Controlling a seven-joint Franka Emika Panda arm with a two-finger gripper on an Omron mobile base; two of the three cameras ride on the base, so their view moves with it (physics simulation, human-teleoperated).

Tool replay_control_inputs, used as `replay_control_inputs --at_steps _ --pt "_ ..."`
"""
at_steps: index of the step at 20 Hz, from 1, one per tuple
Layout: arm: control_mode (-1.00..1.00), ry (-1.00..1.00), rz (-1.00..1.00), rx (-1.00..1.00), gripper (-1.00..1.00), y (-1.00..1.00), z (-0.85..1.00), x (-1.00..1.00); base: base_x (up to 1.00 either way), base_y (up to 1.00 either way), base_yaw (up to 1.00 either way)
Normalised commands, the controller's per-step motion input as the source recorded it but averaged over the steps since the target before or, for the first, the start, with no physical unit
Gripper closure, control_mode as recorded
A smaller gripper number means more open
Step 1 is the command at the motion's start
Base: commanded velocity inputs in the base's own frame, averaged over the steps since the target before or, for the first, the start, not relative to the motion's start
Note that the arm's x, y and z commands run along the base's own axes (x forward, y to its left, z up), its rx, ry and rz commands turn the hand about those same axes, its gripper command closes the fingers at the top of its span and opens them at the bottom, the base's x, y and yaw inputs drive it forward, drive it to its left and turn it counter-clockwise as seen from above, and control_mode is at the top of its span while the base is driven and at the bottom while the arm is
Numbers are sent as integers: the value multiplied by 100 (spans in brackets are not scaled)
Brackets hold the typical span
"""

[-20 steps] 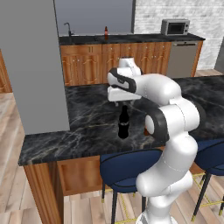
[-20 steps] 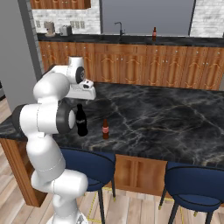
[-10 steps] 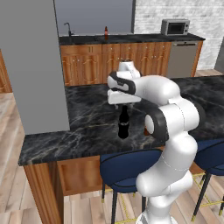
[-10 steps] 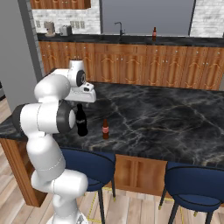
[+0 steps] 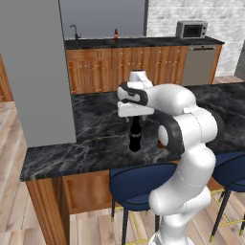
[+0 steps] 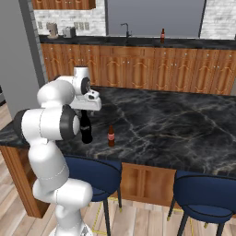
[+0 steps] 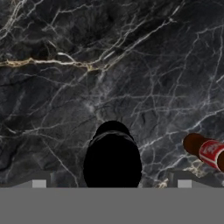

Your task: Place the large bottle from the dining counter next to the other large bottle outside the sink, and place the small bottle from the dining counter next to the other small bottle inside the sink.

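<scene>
The large bottle (image 5: 135,137) (image 6: 85,131), black with a pale band, stands upright on the dining counter (image 5: 95,125) (image 6: 161,124) near its front edge. My gripper (image 5: 135,117) (image 6: 87,109) hangs open right above its cap. In the hand view the bottle's top (image 7: 112,153) sits centred between the fingertips (image 7: 38,181), untouched. The small bottle (image 6: 110,136) (image 7: 209,151), brown with a red label, stands just to its right. The other large bottle (image 5: 116,35) (image 6: 162,35) stands on the back counter beside the sink's tap (image 5: 74,32) (image 6: 125,30).
Blue stools (image 5: 139,179) (image 6: 207,189) are tucked under the dining counter's front edge. A grey column (image 5: 33,72) rises at the counter's left end. A microwave (image 5: 191,29) sits on the back counter, and wooden cabinets run beneath it.
The hand has come down a little over the large bottle's neck. The jaws stay wide and both bottles stand where they were.
</scene>
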Motion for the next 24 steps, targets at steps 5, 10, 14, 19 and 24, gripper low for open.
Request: replay_control_inputs --at_steps 5,10,14,19,24 --pt "-100 0 0 0 -100 0 -2 0 0 0 0" --pt "-100 0 0 0 100 0 0 0 0 0 0" --pt "-100 0 0 0 100 0 0 0 0 0 0" --pt "-100 0 0 0 100 0 0 0 0 0 0" --pt "-100 0 0 0 100 0 31 0 0 0 0"
